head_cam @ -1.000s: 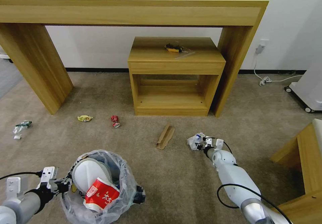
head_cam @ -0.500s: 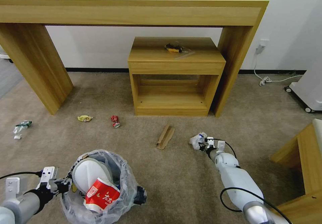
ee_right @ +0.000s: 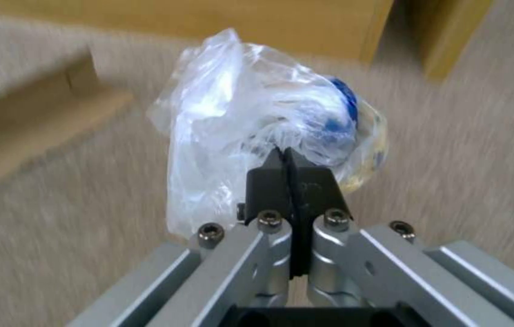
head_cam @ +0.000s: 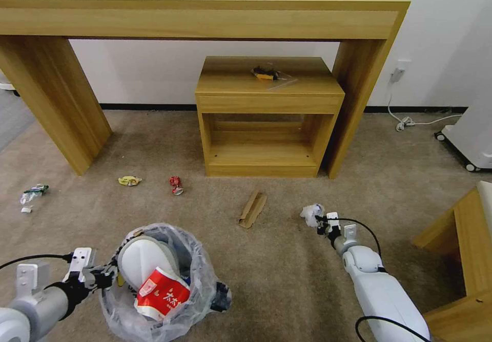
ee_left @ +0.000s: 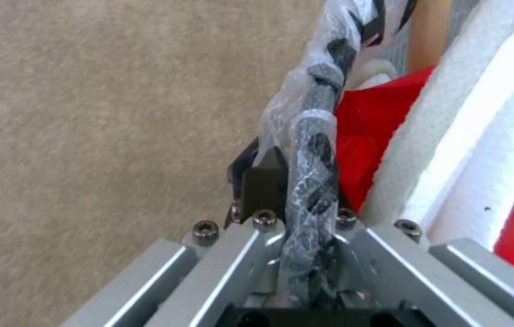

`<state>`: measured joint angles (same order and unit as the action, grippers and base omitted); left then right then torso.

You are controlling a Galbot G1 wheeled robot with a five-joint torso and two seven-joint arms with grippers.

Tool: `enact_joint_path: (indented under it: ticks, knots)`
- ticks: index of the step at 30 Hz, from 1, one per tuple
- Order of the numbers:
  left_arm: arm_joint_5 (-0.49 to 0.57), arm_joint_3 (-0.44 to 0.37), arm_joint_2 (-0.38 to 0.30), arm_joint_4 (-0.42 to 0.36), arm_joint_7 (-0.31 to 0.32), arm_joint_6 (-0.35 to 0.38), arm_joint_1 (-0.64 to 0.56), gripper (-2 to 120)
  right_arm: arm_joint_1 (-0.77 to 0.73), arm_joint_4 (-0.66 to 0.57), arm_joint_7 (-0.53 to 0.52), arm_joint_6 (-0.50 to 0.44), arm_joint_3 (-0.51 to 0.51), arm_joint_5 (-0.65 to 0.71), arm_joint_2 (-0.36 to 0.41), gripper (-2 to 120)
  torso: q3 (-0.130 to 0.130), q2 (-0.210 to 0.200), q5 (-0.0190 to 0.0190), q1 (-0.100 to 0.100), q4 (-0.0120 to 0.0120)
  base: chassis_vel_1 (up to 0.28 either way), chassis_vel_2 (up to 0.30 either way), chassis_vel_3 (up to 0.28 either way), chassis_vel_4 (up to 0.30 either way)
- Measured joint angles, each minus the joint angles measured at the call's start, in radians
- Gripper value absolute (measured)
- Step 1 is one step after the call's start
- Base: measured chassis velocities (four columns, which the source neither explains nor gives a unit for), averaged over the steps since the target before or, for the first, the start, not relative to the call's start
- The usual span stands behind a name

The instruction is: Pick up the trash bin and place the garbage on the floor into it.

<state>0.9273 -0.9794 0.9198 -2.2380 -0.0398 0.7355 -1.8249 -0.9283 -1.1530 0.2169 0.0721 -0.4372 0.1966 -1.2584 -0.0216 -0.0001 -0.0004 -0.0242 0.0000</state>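
Bin [head_cam: 166,285] sits low at the robot's left front, held by the left gripper [head_cam: 105,276], whose fingers [ee_left: 263,181] are closed on the bin's rim and bag liner, as the left wrist view shows. Inside lie a white slipper [head_cam: 143,260] and a red wrapper [head_cam: 164,295]. The right gripper [head_cam: 320,220] is out on the right over the floor [head_cam: 277,275], its fingers [ee_right: 305,186] pinched shut on a clear packet [ee_right: 257,118] with blue inside.

The step in hand looks like carrying that packet across to the bin. To do it well, I would lift the packet well clear of the carpet so the loose plastic does not drag, bring it over the bin's open mouth rather than its edge, and let go only when it hangs above the gap beside the slipper, since the bin is already fairly full. The left arm should keep the bin level and steady; the thin liner could slip in the grip.

Counted on the floor: one brown cardboard strip [head_cam: 252,208], one red scrap [head_cam: 176,184], one yellow wrapper [head_cam: 129,180], one clear bottle [head_cam: 32,195] far left. That makes four loose pieces left, one in the gripper, two seen in the bin
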Motion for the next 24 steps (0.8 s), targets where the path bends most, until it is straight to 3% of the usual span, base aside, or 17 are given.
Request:
enact_joint_path:
  ticks: [2, 4, 6, 8, 10, 13, 19, 24]
  knots:
    - [0.018, 0.041, -0.022, 0.001, 0.025, 0.000, 0.050, 0, -0.025, -0.116, -0.004, 0.011, -0.004, 0.013, 0.019, 0, 0.000, 0.000, 0.0001, 0.000, 0.0002, 0.000, 0.000, 0.000, 0.000]
    - [0.027, 0.056, -0.030, 0.003, 0.036, 0.000, 0.071, 0, -0.032, -0.156, -0.006, 0.020, -0.004, 0.023, 0.028, 0, 0.000, 0.000, 0.0001, 0.000, 0.0002, 0.000, 0.000, 0.000, 0.000]
    - [0.068, 0.119, -0.065, 0.021, 0.085, 0.000, 0.159, 0, -0.056, -0.275, -0.009, 0.055, 0.001, 0.072, 0.069, 0, 0.000, 0.000, 0.0001, 0.000, -0.0001, 0.000, 0.000, 0.000, 0.000]
    - [0.072, 0.129, -0.069, 0.025, 0.091, 0.000, 0.171, 0, -0.059, -0.289, -0.010, 0.058, 0.001, 0.078, 0.074, 0, 0.000, 0.000, 0.0001, 0.000, 0.0001, 0.000, 0.000, 0.000, 0.000]
    - [0.116, 0.225, -0.107, 0.070, 0.151, 0.000, 0.293, 0, -0.082, -0.417, -0.015, 0.093, 0.011, 0.138, 0.142, 0, 0.000, 0.000, -0.0003, 0.000, -0.0004, 0.000, 0.000, 0.000, 0.000]
    - [0.159, 0.278, -0.133, 0.097, 0.195, 0.000, 0.361, 0, -0.091, -0.522, -0.017, 0.128, 0.025, 0.205, 0.200, 0, 0.000, 0.000, -0.0003, 0.000, -0.0011, 0.000, 0.000, 0.000, 0.000]
    - [0.192, 0.298, -0.162, 0.110, 0.237, 0.000, 0.390, 0, -0.065, -0.642, 0.010, 0.174, 0.074, 0.289, 0.258, 0, 0.000, 0.000, 0.0005, 0.000, 0.0009, 0.000, 0.000, 0.000, 0.000]
    - [0.221, 0.404, -0.193, 0.146, 0.273, 0.000, 0.479, 0, -0.025, -0.770, 0.040, 0.236, 0.154, 0.378, 0.303, 0, 0.000, 0.000, 0.0003, 0.000, 0.0002, 0.000, 0.000, 0.000, 0.000]
